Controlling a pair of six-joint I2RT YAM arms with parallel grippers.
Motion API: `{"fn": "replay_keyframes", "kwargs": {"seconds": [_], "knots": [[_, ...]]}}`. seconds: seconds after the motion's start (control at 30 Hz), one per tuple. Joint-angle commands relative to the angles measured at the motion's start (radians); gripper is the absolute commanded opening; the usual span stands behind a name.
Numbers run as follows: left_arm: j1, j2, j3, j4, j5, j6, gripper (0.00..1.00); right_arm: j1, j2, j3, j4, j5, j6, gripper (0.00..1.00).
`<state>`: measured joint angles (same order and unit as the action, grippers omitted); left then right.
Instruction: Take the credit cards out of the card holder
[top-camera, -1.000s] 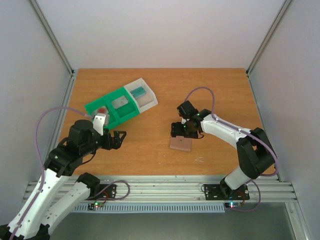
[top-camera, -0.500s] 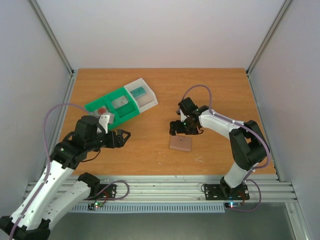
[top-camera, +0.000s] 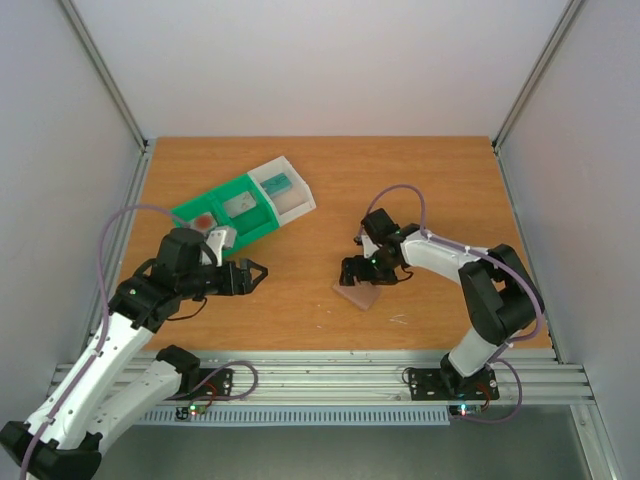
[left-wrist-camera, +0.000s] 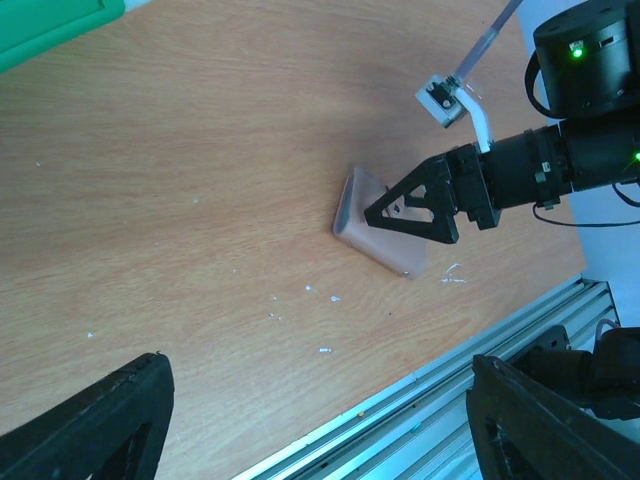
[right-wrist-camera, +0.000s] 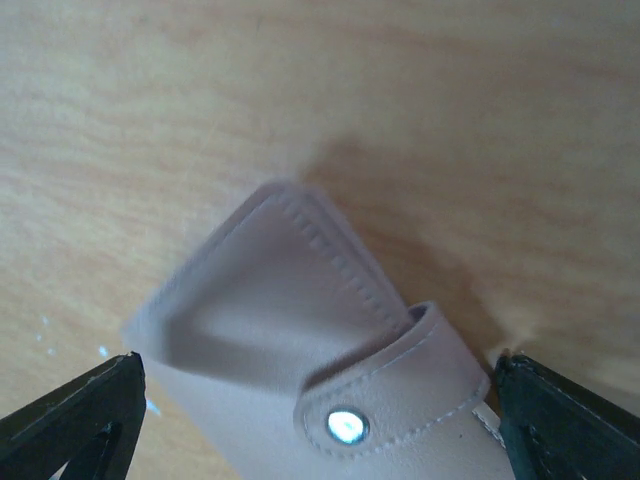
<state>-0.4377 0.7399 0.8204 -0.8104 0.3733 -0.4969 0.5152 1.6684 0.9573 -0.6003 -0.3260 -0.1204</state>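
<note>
The card holder is a pale pinkish folded wallet, closed by a flap with a metal snap. It lies on the table right of centre with one edge tipped up. My right gripper stands open just over it, one finger on each side. A pale credit card with a red blotch and a teal one lie in the tray. My left gripper hangs open over bare wood, nothing between its fingers.
The green-and-white compartment tray sits slanted at the back left, close behind my left wrist. A metal rail runs along the near table edge. White crumbs dot the wood near the holder.
My left arm has swung right toward the table's middle, its jaws slightly narrower. My right gripper lifted away, opened wider, then came down over the card holder, which now sits tipped and turned.
</note>
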Motion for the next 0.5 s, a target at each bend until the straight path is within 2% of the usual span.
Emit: {"fn": "replay_keyframes", "kwargs": {"seconds": [0.0, 0.27, 0.47], "knots": [[0.005, 0.008, -0.028, 0.050, 0.036, -0.013, 0.80, 0.001, -0.069, -0.065, 0.032, -0.113, 0.041, 0.95], [0.004, 0.015, -0.063, 0.083, 0.045, -0.039, 0.79, 0.050, -0.170, -0.139, 0.039, -0.210, 0.094, 0.87], [0.004, 0.020, -0.084, 0.100, 0.054, -0.061, 0.78, 0.057, -0.240, -0.090, -0.095, -0.019, 0.165, 0.77]]}}
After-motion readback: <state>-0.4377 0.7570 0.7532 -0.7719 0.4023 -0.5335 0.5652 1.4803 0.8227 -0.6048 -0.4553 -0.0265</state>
